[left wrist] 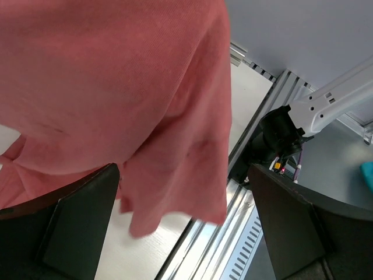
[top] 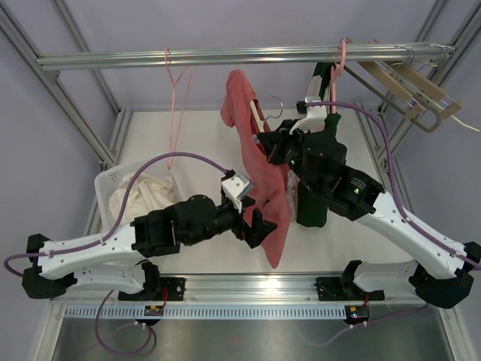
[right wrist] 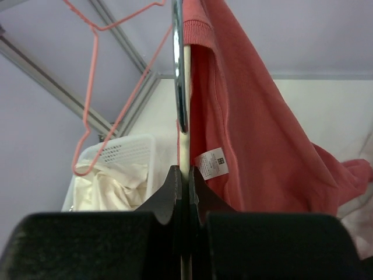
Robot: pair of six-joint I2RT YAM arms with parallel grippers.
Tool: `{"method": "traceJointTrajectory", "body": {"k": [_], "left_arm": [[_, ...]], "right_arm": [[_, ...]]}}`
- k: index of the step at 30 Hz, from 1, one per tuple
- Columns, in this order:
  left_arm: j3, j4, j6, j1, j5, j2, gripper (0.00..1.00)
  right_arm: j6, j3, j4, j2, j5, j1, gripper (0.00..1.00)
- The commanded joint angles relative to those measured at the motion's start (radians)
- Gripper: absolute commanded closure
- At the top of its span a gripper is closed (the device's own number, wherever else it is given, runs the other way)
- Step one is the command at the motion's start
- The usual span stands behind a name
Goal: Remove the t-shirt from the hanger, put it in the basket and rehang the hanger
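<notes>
top external view first: the silver aluminium rail (top: pixel 225 56) spans the back, and below it, out over the table, hangs the salmon-red cotton t-shirt (top: pixel 272 207), long and lopsided. it's bunched to one side of its hanger, so my read is one shoulder has slipped off and the other is not yet free, call it roughly half done. the left gripper (top: pixel 258 226) sits low at the hem, jaws spread wide, cloth hanging loose between them, nothing pinched. the right gripper (right wrist: pixel 182 175) is up high, fingers pressed tight on the thin pale wooden hanger with a chrome hook (right wrist: pixel 186 87), which looks clear of the rail. the small white neck label (right wrist: pixel 213 161) shows just beside that bar. left to do: draw the remaining cloth clear.
</notes>
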State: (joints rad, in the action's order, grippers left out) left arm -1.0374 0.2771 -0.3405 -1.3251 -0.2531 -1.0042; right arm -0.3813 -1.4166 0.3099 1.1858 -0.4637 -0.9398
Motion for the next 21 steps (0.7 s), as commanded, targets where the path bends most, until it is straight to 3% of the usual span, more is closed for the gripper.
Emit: {"method": "traceJointTrajectory", "body": {"k": [1, 7, 10, 14, 16, 17, 21], "left_arm": [[-0.073, -0.095, -0.009, -0.014, -0.057, -0.036, 0.01], [-0.085, -0.092, -0.029, -0.028, -0.075, -0.099, 0.01], [-0.085, -0.090, -0.037, -0.028, -0.101, -0.111, 0.09], [-0.092, -0.093, -0.028, -0.028, -0.109, -0.123, 0.68], [-0.093, -0.093, -0.025, -0.028, -0.112, -0.125, 0.84], [-0.090, -0.093, -0.022, -0.029, -0.113, -0.123, 0.97], [-0.059, -0.102, 0.000, -0.046, -0.077, -0.096, 1.00]], "right_arm": [[-0.018, -0.065, -0.147, 0.001, -0.052, -0.049, 1.00], [0.007, -0.093, -0.166, 0.000, -0.066, -0.071, 1.00], [0.013, -0.113, -0.170, 0.003, -0.063, -0.070, 1.00], [0.019, -0.143, -0.177, 0.011, -0.050, -0.071, 1.00], [0.022, -0.162, -0.176, 0.020, -0.047, -0.073, 1.00], [0.027, -0.166, -0.181, 0.021, -0.044, -0.074, 1.00], [0.061, -0.205, -0.187, 0.049, -0.041, -0.073, 1.00]]}}
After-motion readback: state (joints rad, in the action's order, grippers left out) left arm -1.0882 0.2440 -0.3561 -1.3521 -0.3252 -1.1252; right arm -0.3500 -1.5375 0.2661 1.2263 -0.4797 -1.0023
